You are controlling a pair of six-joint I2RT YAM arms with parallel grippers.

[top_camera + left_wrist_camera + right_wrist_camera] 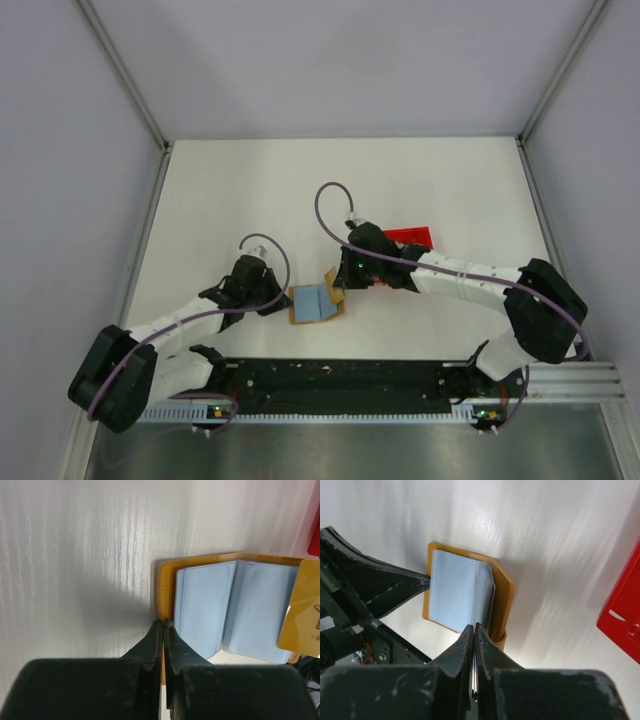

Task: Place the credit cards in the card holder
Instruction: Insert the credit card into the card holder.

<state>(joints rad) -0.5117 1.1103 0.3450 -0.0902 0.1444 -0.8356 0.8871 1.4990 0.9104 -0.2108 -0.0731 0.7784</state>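
The card holder [315,303] lies open on the table, orange outside with light blue sleeves inside. My left gripper [283,298] is shut on its orange left edge [167,587], as the left wrist view [163,624] shows. My right gripper [340,283] is shut on a thin gold-tan card [302,607] held on edge over the holder's right half. In the right wrist view the gripper [473,626] points at the blue sleeves [455,592], and only the card's pale edge [474,676] shows between the fingers. No other card is in view.
A red raised-rim tray [412,237] sits just behind the right gripper and also shows in the right wrist view [622,610]. The black base rail [340,380] runs along the near edge. Grey walls close in both sides.
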